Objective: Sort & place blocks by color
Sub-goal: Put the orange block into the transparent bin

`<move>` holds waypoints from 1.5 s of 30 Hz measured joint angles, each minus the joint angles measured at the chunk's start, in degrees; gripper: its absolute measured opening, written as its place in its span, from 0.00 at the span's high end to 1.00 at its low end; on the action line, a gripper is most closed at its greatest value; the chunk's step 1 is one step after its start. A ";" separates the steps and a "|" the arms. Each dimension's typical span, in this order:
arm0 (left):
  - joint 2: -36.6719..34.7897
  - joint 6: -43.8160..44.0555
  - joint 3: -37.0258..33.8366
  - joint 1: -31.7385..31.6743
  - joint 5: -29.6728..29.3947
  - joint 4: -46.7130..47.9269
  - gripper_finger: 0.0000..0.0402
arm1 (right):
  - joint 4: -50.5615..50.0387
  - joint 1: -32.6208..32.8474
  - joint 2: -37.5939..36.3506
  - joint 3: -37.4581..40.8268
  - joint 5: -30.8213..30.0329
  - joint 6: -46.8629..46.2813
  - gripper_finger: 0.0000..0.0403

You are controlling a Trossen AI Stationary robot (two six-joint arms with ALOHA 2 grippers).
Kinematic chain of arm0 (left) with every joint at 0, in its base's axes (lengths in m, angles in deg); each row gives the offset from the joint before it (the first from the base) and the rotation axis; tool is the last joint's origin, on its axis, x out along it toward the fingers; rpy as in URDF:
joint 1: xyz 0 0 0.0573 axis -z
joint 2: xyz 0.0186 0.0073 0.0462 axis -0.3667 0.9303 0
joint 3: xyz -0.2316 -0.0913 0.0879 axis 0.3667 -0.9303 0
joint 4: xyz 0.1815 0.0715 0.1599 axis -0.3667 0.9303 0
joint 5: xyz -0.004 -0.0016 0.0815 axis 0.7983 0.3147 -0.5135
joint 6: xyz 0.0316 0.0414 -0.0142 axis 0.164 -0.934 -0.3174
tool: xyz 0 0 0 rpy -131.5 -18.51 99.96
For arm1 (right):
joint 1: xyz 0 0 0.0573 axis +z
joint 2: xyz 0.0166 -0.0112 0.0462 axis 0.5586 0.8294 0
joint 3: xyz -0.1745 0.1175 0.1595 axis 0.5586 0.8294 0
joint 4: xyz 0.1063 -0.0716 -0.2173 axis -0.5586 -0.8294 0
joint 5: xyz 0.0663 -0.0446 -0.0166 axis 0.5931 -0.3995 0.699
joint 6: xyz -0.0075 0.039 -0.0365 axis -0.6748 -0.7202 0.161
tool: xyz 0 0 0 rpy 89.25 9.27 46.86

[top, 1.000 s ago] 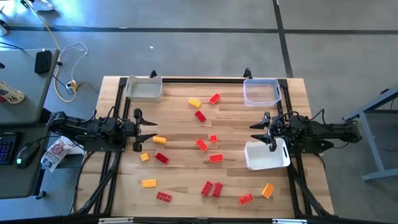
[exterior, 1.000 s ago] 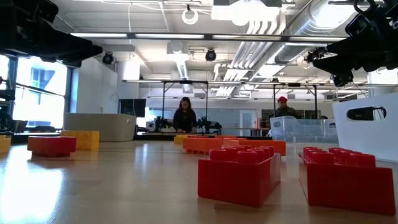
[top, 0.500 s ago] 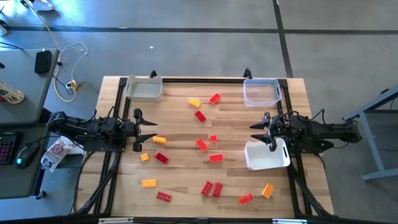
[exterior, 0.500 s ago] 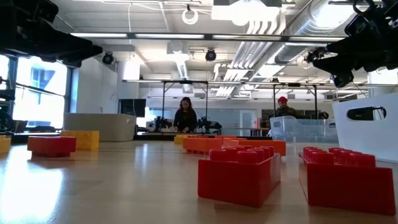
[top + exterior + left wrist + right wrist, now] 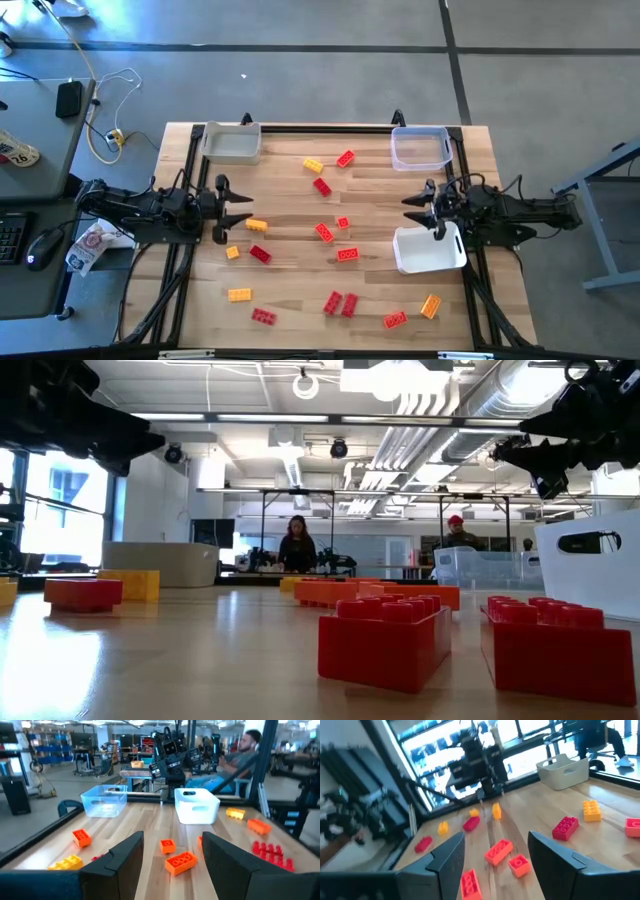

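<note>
While your left gripper (image 5: 243,209) and right gripper (image 5: 410,206) hover spread and empty at opposite table edges, the blocks (image 5: 325,232) lie scattered between.

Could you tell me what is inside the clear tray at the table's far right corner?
The clear tray looks empty: only wood grain shows through its bottom, with no blocks inside. Its rim hides nothing from above.

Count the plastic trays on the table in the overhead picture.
3. A grey rectangular plastic tray sits at the far left corner, a clear rectangular plastic tray at the far right corner, and a white plastic tray by the right edge, partly under the right arm.
</note>
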State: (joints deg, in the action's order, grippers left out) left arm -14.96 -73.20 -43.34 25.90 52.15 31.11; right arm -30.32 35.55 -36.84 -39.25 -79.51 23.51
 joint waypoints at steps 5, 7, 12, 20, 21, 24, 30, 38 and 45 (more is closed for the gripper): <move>-0.02 1.77 -0.01 -0.02 -0.26 -2.17 0.53 | 5.81 -0.01 0.00 0.00 -1.78 1.46 0.49; -0.02 1.77 -0.01 -0.02 -0.32 -2.63 0.53 | 9.07 -0.01 0.00 0.00 -1.82 3.57 0.49; -0.02 1.75 -0.01 -0.02 -0.32 -3.94 0.53 | 16.75 -0.01 0.09 0.00 -4.18 8.05 0.49; -0.02 1.77 -0.01 -0.02 -1.04 -4.35 0.53 | 24.83 -0.01 0.11 0.00 -10.22 15.91 0.49; -0.02 1.77 -0.01 0.00 -1.04 -4.35 0.53 | 25.26 -0.01 0.11 -0.02 -10.56 16.53 0.49; -0.02 1.81 -0.01 0.00 -1.04 -4.33 0.53 | 25.79 -0.01 0.11 -0.02 -11.02 17.22 0.49; -0.02 1.79 -0.01 0.00 -1.04 -4.35 0.53 | 27.23 -0.01 0.11 -0.14 -13.08 16.91 0.49; -0.02 1.79 -0.01 -0.01 -1.22 -4.34 0.53 | 26.20 -0.01 5.97 -5.98 -14.30 17.09 0.49; -0.02 1.77 -0.01 -0.02 -1.22 -4.33 0.53 | 23.04 -0.07 20.52 -13.88 -14.28 18.73 0.49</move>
State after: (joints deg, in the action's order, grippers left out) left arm -14.98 -71.43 -43.35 25.88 50.93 26.79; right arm -7.29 35.48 -16.32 -53.14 -93.79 42.24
